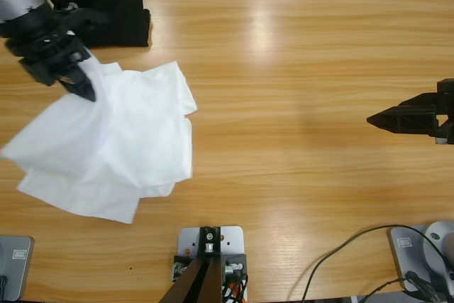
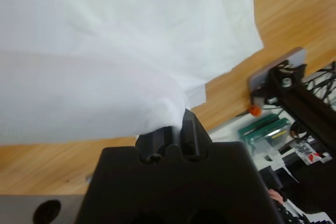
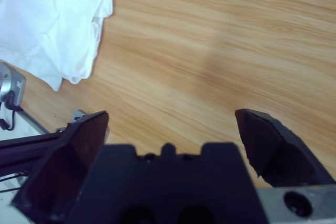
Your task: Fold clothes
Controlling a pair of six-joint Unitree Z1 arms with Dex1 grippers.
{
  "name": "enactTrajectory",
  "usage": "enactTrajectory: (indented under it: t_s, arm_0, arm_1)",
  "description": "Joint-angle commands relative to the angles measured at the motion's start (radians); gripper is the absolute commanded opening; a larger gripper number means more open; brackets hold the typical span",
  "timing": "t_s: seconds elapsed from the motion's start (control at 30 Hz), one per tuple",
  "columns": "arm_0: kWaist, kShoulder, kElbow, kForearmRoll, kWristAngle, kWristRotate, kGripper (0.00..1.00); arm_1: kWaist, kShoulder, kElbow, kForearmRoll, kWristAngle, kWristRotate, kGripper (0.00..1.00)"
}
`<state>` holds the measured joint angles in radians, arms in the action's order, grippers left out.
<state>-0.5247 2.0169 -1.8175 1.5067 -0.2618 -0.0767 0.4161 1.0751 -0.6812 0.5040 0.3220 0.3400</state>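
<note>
Left wrist view shows the left gripper (image 2: 176, 129) pinching the thin white cotton T-shirt (image 1: 113, 147). Lift gently, keeping layers aligned. The right gripper (image 3: 170, 135) gapes wide, empty.

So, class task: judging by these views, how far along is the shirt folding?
Early on. Done: little, as the white T-shirt lies bunched in uneven layers, not flat. In hand: the left pincer is shut on fabric at the shirt's upper edge. The right pincer hangs open over bare table. Left: neat folds.
</note>
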Motion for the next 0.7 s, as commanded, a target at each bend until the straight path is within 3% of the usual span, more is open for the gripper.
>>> enactTrajectory:
  t_s: [0.03,0.47,0.57,0.6,0.63,0.7]
  arm_0:
    - [-0.100,0.199,-0.074,0.029,-0.047,-0.026,0.000]
    - [-0.171,0.356,-0.369,0.041,-0.115,-0.054,0.000]
    - [-0.194,0.399,-0.475,0.037,-0.093,-0.048,0.451]
    - [-0.207,0.430,-0.521,0.036,-0.119,-0.023,0.793]
    - [-0.227,0.460,-0.560,0.039,-0.140,0.009,0.983]
    - [-0.237,0.475,-0.585,0.038,-0.149,0.008,0.996]
  arm_1:
    - [0.007,-0.024,0.038,-0.007,-0.014,0.014,0.998]
    - [0.007,-0.018,0.045,-0.017,-0.008,0.016,0.996]
    - [0.007,-0.014,0.046,-0.019,-0.008,0.016,0.996]
    - [0.007,-0.014,0.046,-0.020,-0.007,0.016,0.996]
    - [0.007,-0.014,0.046,-0.020,-0.006,0.016,0.996]
    - [0.007,-0.015,0.047,-0.021,-0.006,0.016,0.996]
